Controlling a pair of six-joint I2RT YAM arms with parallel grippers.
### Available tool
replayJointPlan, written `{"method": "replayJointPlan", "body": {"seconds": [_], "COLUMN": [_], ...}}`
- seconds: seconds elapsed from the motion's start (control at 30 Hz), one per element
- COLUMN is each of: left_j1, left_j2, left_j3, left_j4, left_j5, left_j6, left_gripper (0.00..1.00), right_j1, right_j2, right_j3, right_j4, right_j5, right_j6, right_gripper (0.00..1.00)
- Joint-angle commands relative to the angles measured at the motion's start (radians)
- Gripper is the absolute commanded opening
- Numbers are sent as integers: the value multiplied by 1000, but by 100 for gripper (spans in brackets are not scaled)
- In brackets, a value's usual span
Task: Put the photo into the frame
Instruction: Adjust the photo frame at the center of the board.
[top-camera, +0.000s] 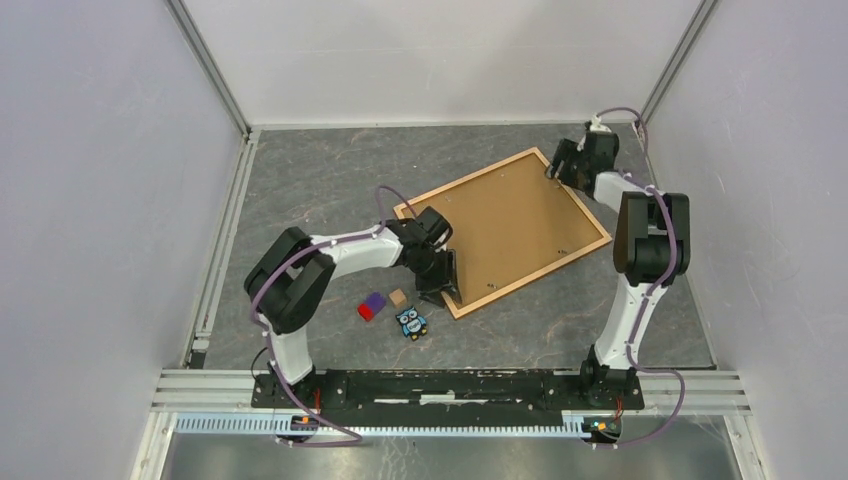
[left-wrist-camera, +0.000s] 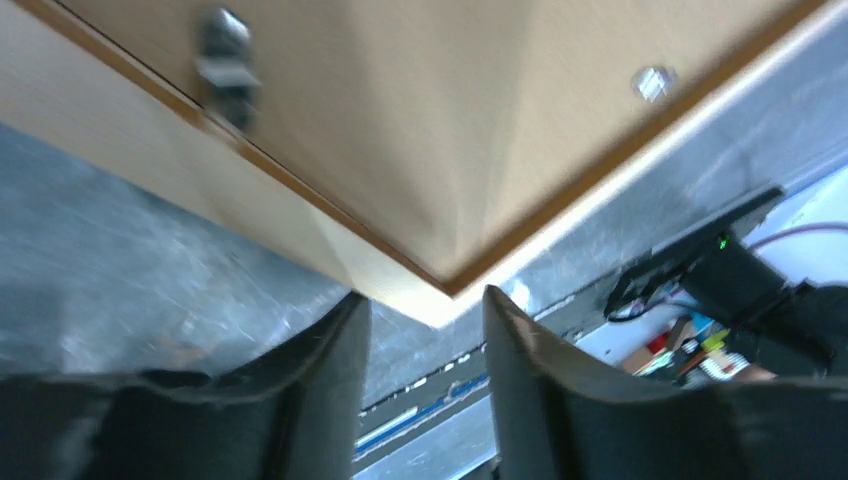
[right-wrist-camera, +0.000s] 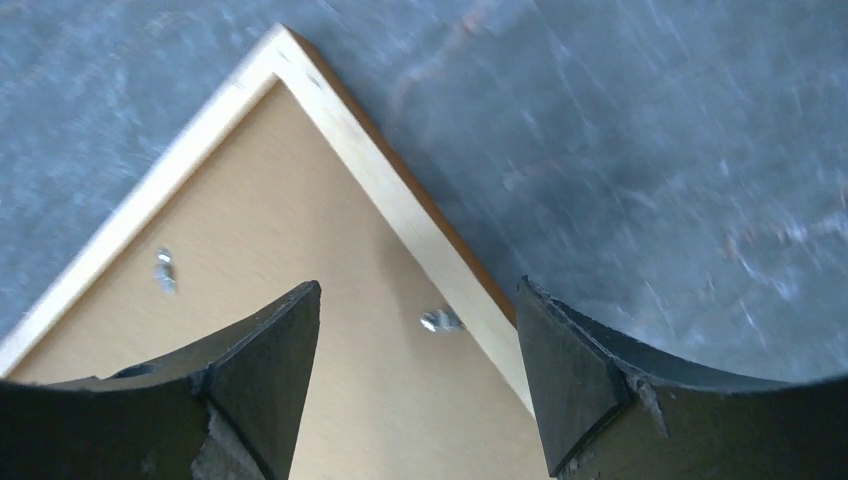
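Plainly, the chief risk lies at the two opposite corners; the frame (top-camera: 533, 274) lies flat on the table (top-camera: 330, 170), back upward, with the brown backing board (top-camera: 505, 220) filling it, and each arm is at one corner. The left gripper (left-wrist-camera: 427, 310) sits at the near corner with its fingers moderately parted, holding nothing, the corner's tip just beyond them; a shove from here would probably skid or spin the frame across the table rather than lift it. The right gripper (right-wrist-camera: 418, 290) stands wide and empty over the far corner, one finger above the board and the other above bare table; closing there might pinch only the thin moulding and tip the frame. The metal tabs (right-wrist-camera: 440, 320) on the board are too small to tell whether they lock it, so any tilt may let the board slip out. The photo cannot be seen, so I cannot say whether it already lies beneath the board. Close by the left arm lie a purple-and-red block (top-camera: 372, 306), a small brown cube (top-camera: 398, 296) and an owl figure (top-camera: 411, 322), which a sweeping elbow could scatter. The frame's long axis runs diagonally, from near-left to far-right, one corner pointing at the arms' bases.
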Motion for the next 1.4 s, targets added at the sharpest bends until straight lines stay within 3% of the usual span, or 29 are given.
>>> {"method": "replayJointPlan", "body": {"seconds": [0.0,0.17,0.27,0.47,0.63,1.03,1.27,1.37], "left_j1": [-36,-35,-22,-17,-17,-16,-17,-17], "left_j2": [-162,-337,-412,-451,-475,-564,-574,-569], "left_j3": [-6,-5,19,183,232,193,197,204], "left_j4": [-11,-129,-167,-244,-243,-248,-249,-247], "left_j5": [-38,-157,-179,-180,-155,-116,-125,-114], "left_j6": [44,159,198,269,271,271,272,270], "left_gripper": [59,82,89,94,95,95,95,95], "right_j1": [44,63,95,233,293,299,309,309], "right_j2": [9,-203,-376,-713,-856,-864,-768,-738], "right_j3": [257,113,-93,-521,-685,-782,-713,-705], "right_j4": [-382,-546,-547,-473,-458,-397,-432,-457], "right_j5": [48,309,263,223,218,284,326,336], "right_j6": [-69,-72,-27,304,523,679,707,722], "right_gripper": [77,77,78,76,72,65,63,55]}}
